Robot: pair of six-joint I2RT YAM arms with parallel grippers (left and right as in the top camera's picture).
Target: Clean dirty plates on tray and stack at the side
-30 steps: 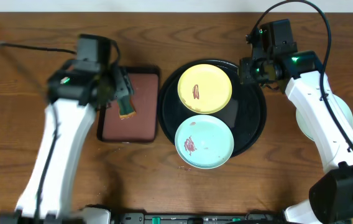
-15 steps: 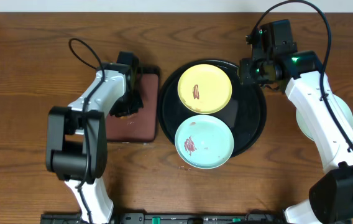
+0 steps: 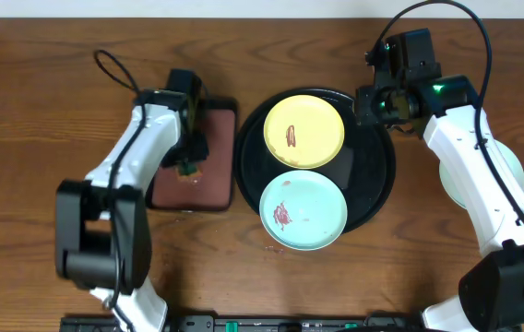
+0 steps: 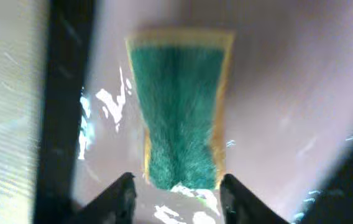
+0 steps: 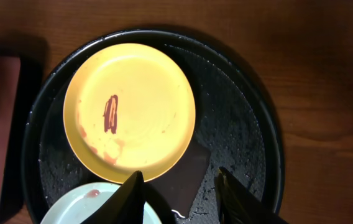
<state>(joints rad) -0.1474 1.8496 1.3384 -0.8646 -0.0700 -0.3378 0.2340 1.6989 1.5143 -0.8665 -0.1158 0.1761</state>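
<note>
- The overhead view is lit softly and evenly from above. The wooden table (image 3: 22, 111) is rendered sharp, and only faint shadows are cast beside the arms.
- A dull sheen is carried by the glossy black tray (image 3: 377, 184).
- The left wrist view is heavily blurred and washed out. The sponge (image 4: 179, 118) is seen soft-edged, and white glare patches are scattered over the maroon tray (image 4: 276, 112).
- The fingers (image 4: 117, 199) of the left gripper (image 4: 176, 180) are reduced to dark, unfocused shapes.
- The right wrist view is dimmer and warmer, yet sharp. The yellow plate (image 5: 145, 106) is brightly lit, wet specks on the black tray are picked out by glints, and the corners are darkened.
- The fingers (image 5: 130, 199) of the right gripper (image 5: 179, 177) are shown in soft silhouette.
</note>
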